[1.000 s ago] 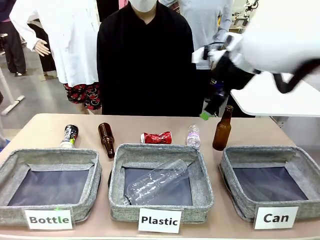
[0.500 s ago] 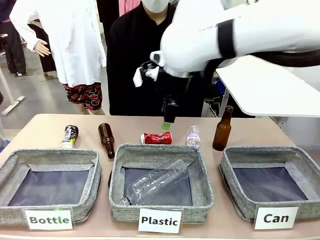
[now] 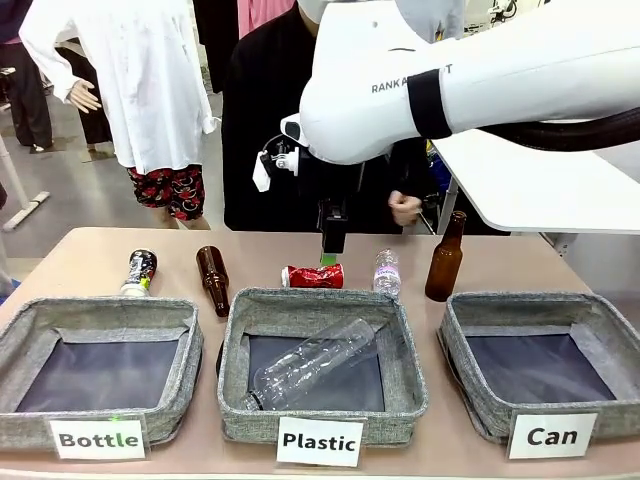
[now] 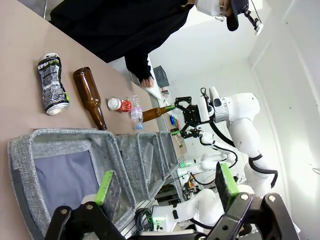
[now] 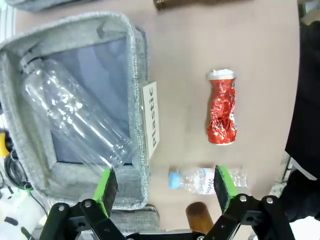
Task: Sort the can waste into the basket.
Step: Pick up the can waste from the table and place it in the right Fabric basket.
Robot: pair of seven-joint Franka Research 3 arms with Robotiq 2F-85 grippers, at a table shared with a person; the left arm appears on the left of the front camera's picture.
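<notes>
Right pincer [image 5: 165,186] spread, empty, above crushed red can [image 5: 222,112] on counter [image 5: 190,50]. Left pincer [image 4: 165,182] spread too. Dark can [image 3: 138,271] far left. Can basket [image 3: 520,300]: right edge cut off.

we see a large clear bottle [image 3: 310,365] lying in the plastic basket [image 3: 409,352]; a brown bottle [image 3: 444,265] stands upright behind the can basket.
</notes>
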